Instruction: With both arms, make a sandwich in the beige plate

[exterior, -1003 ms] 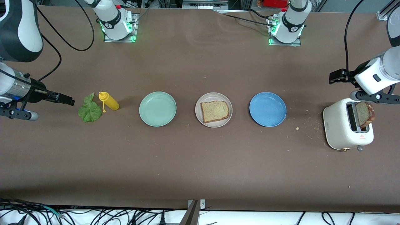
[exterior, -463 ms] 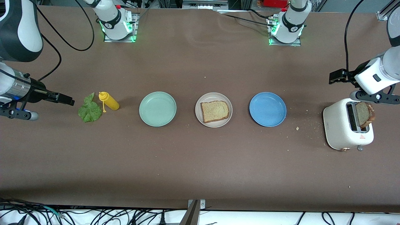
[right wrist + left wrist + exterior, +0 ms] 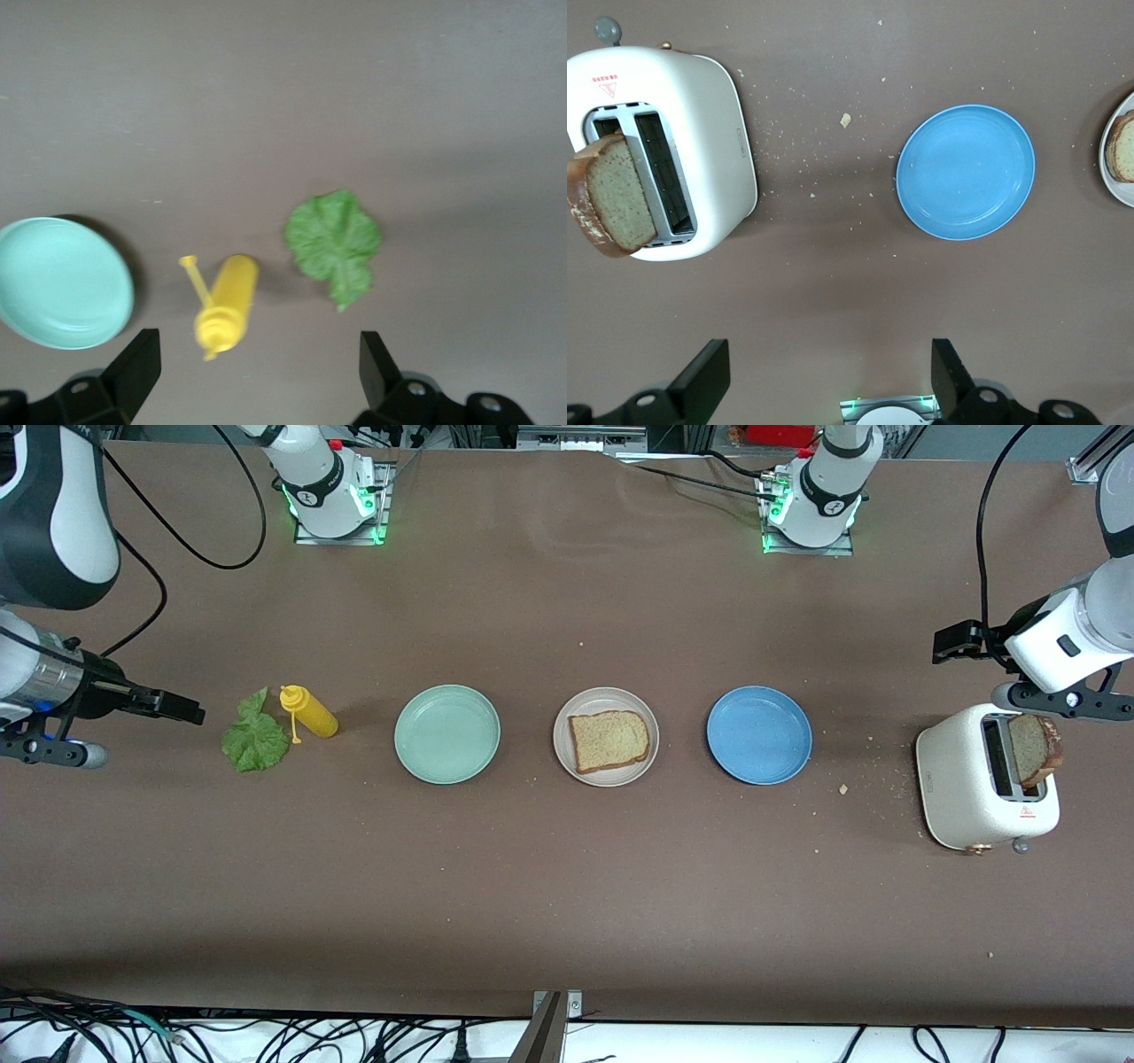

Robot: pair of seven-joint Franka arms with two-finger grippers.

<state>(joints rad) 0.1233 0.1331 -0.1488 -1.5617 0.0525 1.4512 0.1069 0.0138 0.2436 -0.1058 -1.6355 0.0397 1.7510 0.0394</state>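
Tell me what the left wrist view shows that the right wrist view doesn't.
Only the left wrist view shows the toaster with a bread slice in its slot, the blue plate, and the edge of the beige plate with bread on it. Only the right wrist view shows the lettuce leaf, the yellow bottle and the green plate. Both show brown table and open jaws.

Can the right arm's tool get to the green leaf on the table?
Probably yes. The right tool is open and empty, up beside the lettuce leaf, with nothing between them. The yellow bottle lies close by the leaf, toward the plates, out of the way.
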